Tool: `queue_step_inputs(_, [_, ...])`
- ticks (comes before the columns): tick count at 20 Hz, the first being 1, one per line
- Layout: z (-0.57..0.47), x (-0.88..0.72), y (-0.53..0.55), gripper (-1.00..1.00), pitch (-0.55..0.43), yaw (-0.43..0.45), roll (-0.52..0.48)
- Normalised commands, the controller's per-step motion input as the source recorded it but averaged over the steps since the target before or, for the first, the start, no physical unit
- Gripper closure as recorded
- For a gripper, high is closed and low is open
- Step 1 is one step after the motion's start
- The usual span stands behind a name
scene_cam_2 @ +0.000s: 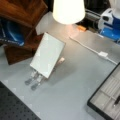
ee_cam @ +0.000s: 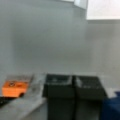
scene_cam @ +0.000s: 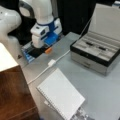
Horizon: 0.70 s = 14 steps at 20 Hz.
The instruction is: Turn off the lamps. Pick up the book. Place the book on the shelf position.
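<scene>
The white book (scene_cam: 61,96) leans tilted on a silver stand (scene_cam_2: 33,80) near the bottom of one front view; its cover (scene_cam_2: 47,55) faces up, and a corner (ee_cam: 102,8) shows at the wrist view's top right. The dark wooden block (scene_cam: 15,95) stands beside it, its top bare (scene_cam_2: 22,10). The lamp shade (scene_cam_2: 68,10) glows brightly. My gripper (scene_cam: 42,50) hangs low at the table's far edge, away from the book, its black fingers (ee_cam: 58,86) pressed together and holding nothing. A small orange switch box (ee_cam: 15,87) lies just beside them.
A white cable with an inline switch (scene_cam: 51,62) runs across the grey table (scene_cam: 100,92) between gripper and book. An open grey compartmented case (scene_cam: 97,50) with its lid raised stands at a front view's right. Blue items (scene_cam_2: 11,35) sit under the wooden block.
</scene>
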Motion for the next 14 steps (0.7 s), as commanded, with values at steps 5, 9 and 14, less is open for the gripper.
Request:
queue_step_inputs(5, [-0.43,-0.17,-0.26,1.00,-0.227,0.103,0.059])
queue_step_inputs(9, [-0.44,-0.19,-0.29,1.00,-0.265,0.093,0.062])
queue_step_inputs(14, [-0.45,-0.21,-0.31,1.00,-0.286,0.099,0.037])
